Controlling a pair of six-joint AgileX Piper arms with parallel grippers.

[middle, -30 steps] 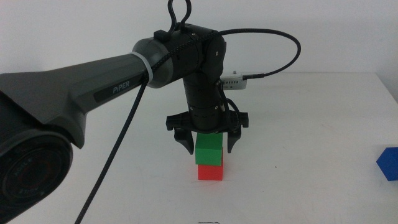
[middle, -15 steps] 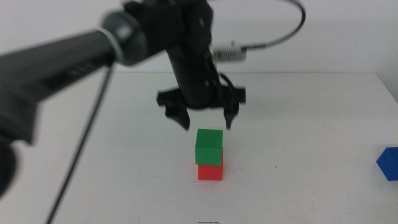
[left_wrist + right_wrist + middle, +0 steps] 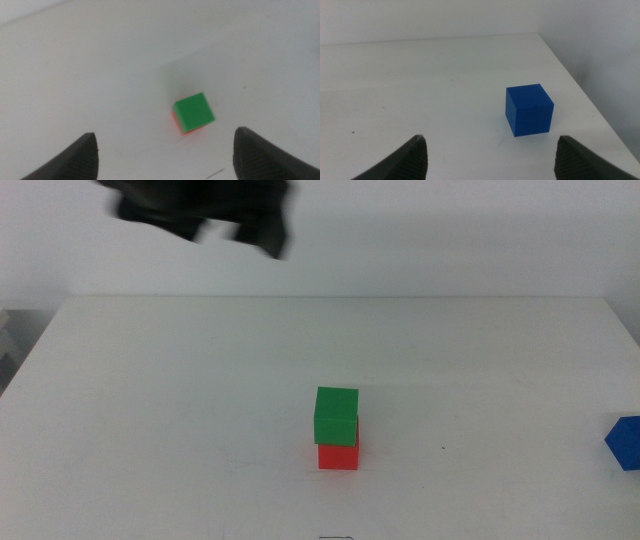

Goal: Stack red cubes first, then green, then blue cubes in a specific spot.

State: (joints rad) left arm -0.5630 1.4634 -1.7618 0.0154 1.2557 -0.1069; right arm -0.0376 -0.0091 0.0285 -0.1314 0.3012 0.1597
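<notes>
Red cube (image 3: 338,456) sits on the white table (image 3: 150,410) near the front middle, with the green cube (image 3: 336,415) stacked square on top of it, turned very slightly off the red one's edges. That stack is the landmark here. Well to the right of it, at the table's right edge, the blue cube (image 3: 624,443) rests alone. The right gripper (image 3: 490,155) hovers just short of the blue cube, jaws spread wide and holding nothing, touching nothing. High above the stack and up to its left, the left gripper (image 3: 205,210) shows only as a dark blur above the table's back edge; its wrist view looks down on the stack, jaws wide apart and empty.
</notes>
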